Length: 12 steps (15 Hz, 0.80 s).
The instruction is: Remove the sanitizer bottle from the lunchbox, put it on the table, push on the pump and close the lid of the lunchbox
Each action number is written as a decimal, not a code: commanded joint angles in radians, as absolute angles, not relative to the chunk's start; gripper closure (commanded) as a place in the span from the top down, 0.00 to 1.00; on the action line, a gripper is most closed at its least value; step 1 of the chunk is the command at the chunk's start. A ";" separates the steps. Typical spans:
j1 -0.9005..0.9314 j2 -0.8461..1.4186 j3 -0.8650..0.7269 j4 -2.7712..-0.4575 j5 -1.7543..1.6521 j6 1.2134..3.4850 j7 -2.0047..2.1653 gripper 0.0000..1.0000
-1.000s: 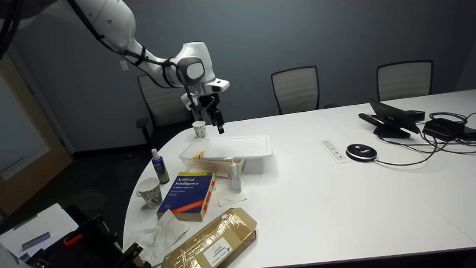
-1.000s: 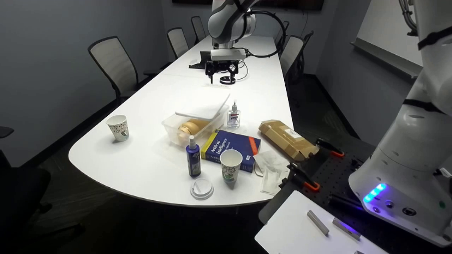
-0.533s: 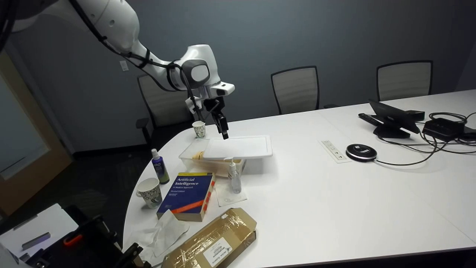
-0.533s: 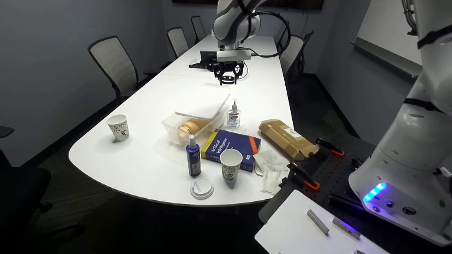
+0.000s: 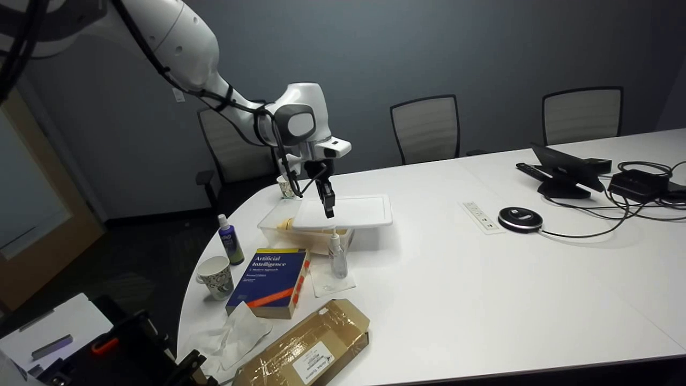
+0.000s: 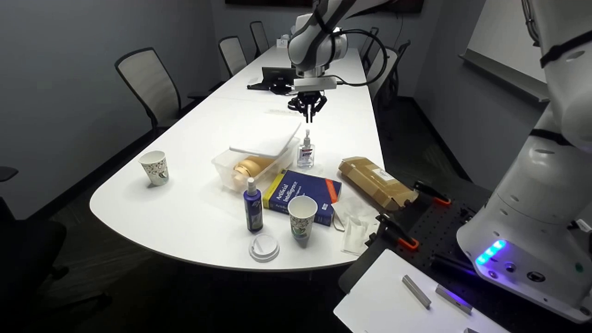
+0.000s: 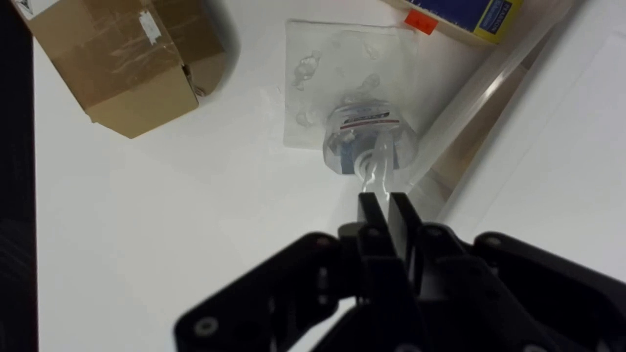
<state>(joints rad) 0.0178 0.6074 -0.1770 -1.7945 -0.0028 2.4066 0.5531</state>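
The clear sanitizer bottle (image 6: 306, 156) stands upright on the white table (image 6: 185, 222), outside the lunchbox (image 6: 225, 171) and close beside its wall. Its pump (image 7: 383, 159) is up, the nozzle pointing toward the book in the wrist view. The lid (image 5: 348, 210) lies tilted across part of the lunchbox, leaving one end uncovered, where a tan round object shows. Above the pump hangs my gripper (image 6: 309, 121), pointing down; the wrist view shows its fingertips (image 7: 368, 195) drawn close together with a narrow gap and nothing held. They look apart from the pump.
A blue book (image 6: 303, 194), a purple spray bottle (image 6: 253, 208) and a paper cup (image 6: 301, 219) stand near the lunchbox. Beneath the sanitizer lies a flat square packet (image 7: 313, 73). A brown cardboard box (image 6: 374, 182) sits nearby; another cup (image 6: 155, 167) stands toward the table's rounded end.
My gripper has come down and moved over toward the bottle's pump. Its fingers have drawn together from wide apart to a narrow gap. Bottle, lunchbox and lid have stayed put.
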 commanded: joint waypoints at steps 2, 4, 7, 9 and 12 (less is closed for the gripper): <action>0.013 0.621 -0.164 -1.795 0.034 2.417 0.536 0.00; 0.014 0.627 -0.163 -1.796 0.041 2.419 0.538 0.00; 0.012 0.635 -0.164 -1.793 0.047 2.426 0.537 0.00; 0.009 0.640 -0.162 -1.788 0.051 2.431 0.531 0.00; 0.005 0.655 -0.161 -1.780 0.056 2.432 0.527 0.00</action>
